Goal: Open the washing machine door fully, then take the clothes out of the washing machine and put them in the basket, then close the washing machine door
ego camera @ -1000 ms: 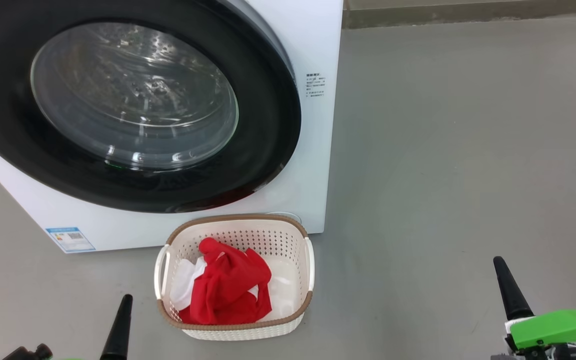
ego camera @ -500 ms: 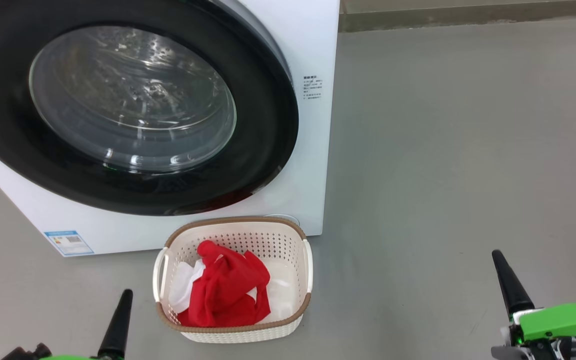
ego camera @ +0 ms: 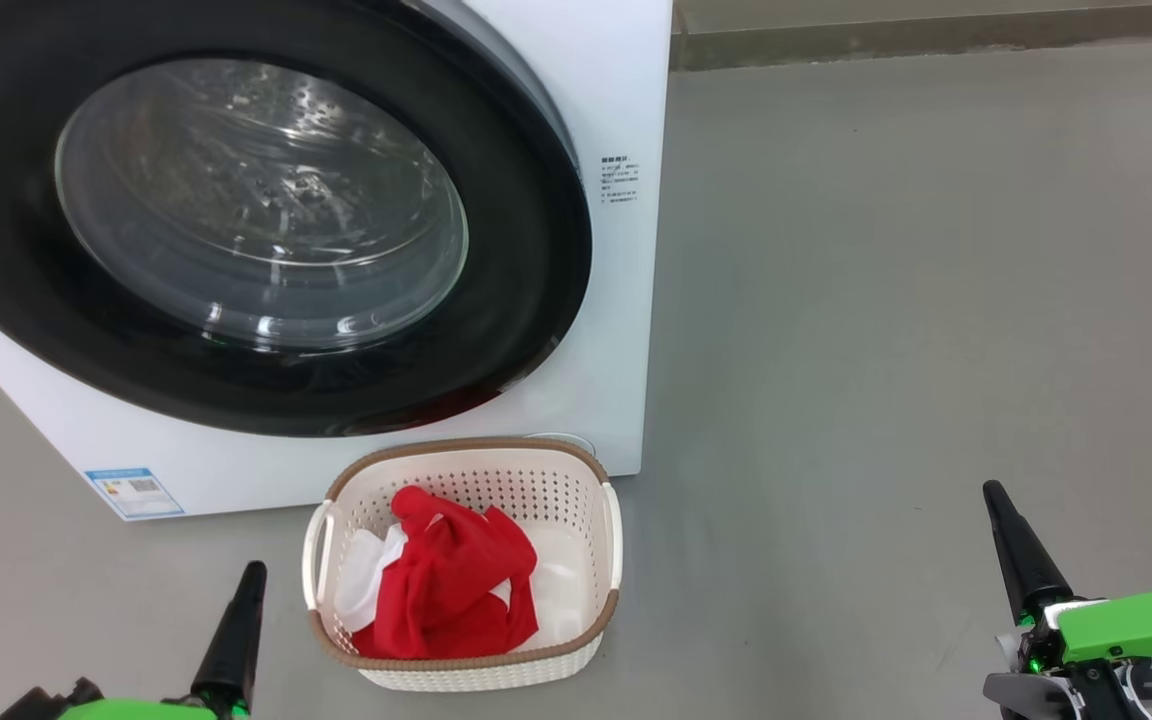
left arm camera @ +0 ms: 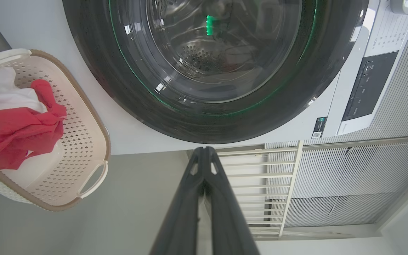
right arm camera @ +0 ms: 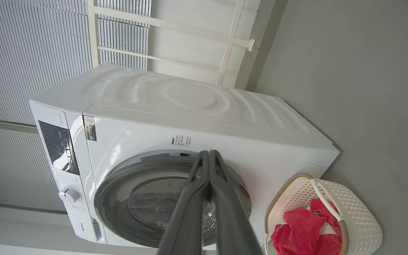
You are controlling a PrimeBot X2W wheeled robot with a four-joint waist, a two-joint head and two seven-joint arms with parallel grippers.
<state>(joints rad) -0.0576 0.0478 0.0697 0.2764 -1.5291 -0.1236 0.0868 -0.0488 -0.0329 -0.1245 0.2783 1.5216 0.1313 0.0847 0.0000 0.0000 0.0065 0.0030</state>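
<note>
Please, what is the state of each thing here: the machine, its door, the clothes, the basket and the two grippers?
washing machine door: shut, flush with the front.
washing machine: drum looks empty through the glass.
clothes: crumpled inside the basket.
basket: upright on the floor in front of the machine.
left gripper: shut, empty.
right gripper: shut, empty.
</note>
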